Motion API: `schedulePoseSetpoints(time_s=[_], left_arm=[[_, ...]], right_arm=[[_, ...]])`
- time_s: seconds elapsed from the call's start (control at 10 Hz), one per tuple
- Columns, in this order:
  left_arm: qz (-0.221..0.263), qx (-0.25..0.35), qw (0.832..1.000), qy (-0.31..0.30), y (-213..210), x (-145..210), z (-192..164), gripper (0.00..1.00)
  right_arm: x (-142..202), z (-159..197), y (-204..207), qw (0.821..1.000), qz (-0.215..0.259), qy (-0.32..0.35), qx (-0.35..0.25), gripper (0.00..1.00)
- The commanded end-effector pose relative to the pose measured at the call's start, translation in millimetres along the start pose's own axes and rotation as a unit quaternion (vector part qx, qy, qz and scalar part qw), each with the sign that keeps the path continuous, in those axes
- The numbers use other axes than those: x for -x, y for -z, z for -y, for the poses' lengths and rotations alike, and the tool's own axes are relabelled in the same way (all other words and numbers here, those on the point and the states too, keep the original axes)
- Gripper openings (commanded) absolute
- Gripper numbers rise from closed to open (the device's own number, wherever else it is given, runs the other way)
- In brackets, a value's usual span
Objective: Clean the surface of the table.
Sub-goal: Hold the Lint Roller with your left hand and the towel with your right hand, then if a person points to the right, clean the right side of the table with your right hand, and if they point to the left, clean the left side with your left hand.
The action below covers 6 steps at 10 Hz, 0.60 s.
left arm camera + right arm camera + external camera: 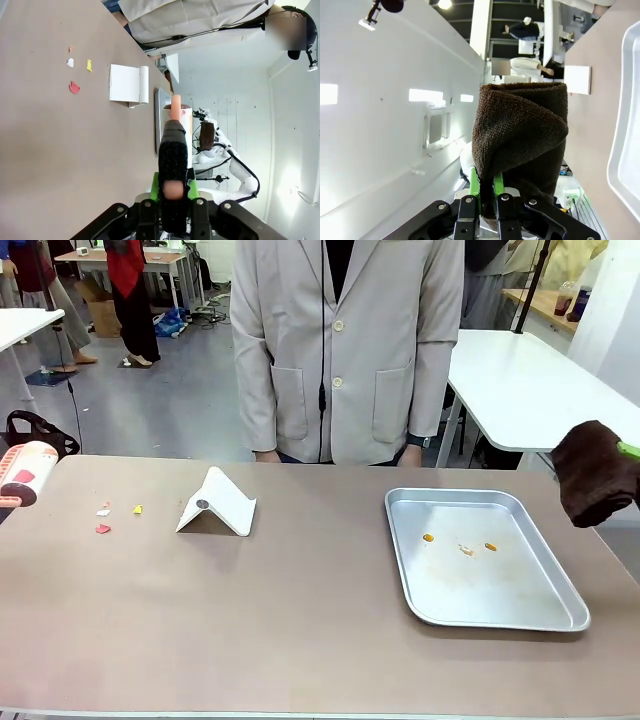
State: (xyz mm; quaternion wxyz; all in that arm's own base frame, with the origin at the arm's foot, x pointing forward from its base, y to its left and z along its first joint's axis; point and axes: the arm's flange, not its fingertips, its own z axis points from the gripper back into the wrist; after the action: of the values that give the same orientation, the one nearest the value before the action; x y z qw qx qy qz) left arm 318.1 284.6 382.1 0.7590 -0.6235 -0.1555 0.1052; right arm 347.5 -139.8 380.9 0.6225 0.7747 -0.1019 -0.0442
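Observation:
The taupe-brown table (300, 620) carries a few small paper scraps (103, 528) in red, white and yellow near its left end. My left gripper (172, 192) is shut on the black handle of a peach-and-white roller (176, 117), which hangs at the table's left edge (28, 475). At the right edge my right gripper (625, 452) is shut on a folded dark brown cloth (597, 475), held above the table. The cloth (520, 140) hides most of that gripper's (486, 192) fingers.
A folded white card (216, 506) stands right of the scraps. A shiny metal tray (560, 615) with a few orange crumbs lies on the right half. A person in a beige coat (345, 350) stands at the far edge, hands resting there.

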Motion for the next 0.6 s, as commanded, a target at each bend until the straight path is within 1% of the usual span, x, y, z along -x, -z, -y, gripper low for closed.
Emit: schedulePoseSetpoints(time_s=[0.0,0.5], left_arm=[[-0.008,-0.007,1.0,0.008,0.8,1.1,6.2,0.23],[-0.008,-0.007,1.0,0.008,0.8,1.1,6.2,0.23]], right_arm=[[4.5,-7.2,0.2,1.0,-0.007,0.006,-0.014,0.12],[4.5,-7.2,0.2,1.0,-0.007,0.006,-0.014,0.12]])
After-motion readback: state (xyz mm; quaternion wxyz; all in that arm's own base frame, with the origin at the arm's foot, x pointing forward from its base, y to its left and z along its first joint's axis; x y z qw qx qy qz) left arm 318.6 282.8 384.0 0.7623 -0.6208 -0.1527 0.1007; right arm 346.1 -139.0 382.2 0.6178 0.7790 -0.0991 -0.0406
